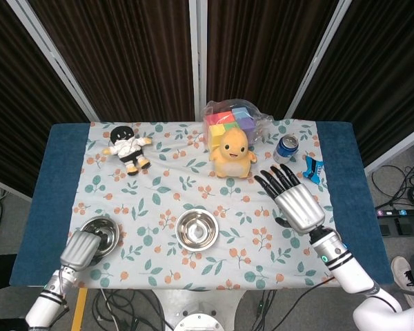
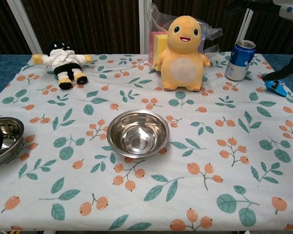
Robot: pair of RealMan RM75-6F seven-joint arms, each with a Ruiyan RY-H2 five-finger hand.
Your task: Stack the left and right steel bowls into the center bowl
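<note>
The left hand (image 1: 81, 247) sits at the near left corner of the floral tablecloth (image 1: 159, 193). Its fingers are curled over the near rim of the left shiny steel bowl (image 1: 101, 233) and grip it. The chest view shows only this bowl at its left edge, with a dark shape at the rim, so the grip is read from the head view.

The centre round steel bowl (image 2: 137, 133) stands upright near the front middle of the cloth, well apart from the left bowl.

The right hand (image 1: 294, 203) hovers above the right side of the cloth with its dark fingers (image 1: 276, 181) spread apart, holding nothing. In the chest view dark fingers and a pale part of the arm appear at the right edge, near a small blue packet (image 2: 274, 86).

Farther back are a yellow plush creature (image 2: 184, 48), a blue drink can (image 2: 238, 60) whose label is too small to read, a clear bag of coloured foam blocks (image 1: 232, 118), and a black-and-white plush doll (image 2: 61, 61) at the far left.
</note>
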